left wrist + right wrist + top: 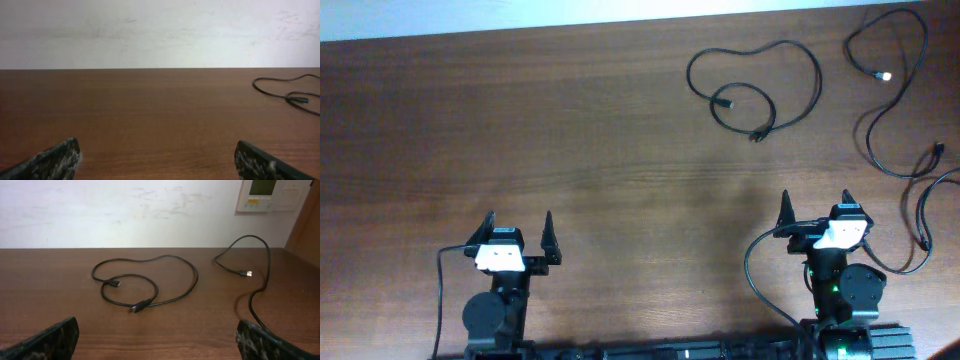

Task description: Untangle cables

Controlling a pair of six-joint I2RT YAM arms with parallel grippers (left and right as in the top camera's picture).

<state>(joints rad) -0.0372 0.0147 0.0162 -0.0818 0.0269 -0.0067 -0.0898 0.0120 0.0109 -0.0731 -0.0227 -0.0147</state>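
Observation:
A thin black cable (723,102) lies in loose crossing loops at the far middle-right of the table. A second black cable with a silver-tipped plug (885,75) snakes along the far right. A third cable (937,152) lies at the right edge. In the right wrist view the looped cable (141,306) lies ahead and the silver-tipped one (245,273) runs down to the right finger. The left wrist view shows part of the looped cable (295,97) far right. My left gripper (518,225) (157,150) and right gripper (816,205) (157,327) are open, empty and near the front edge.
The brown wooden table (570,130) meets a white wall at the back. A wall panel (270,195) hangs at the upper right of the right wrist view. Thicker black arm wires (752,270) curve beside each arm base.

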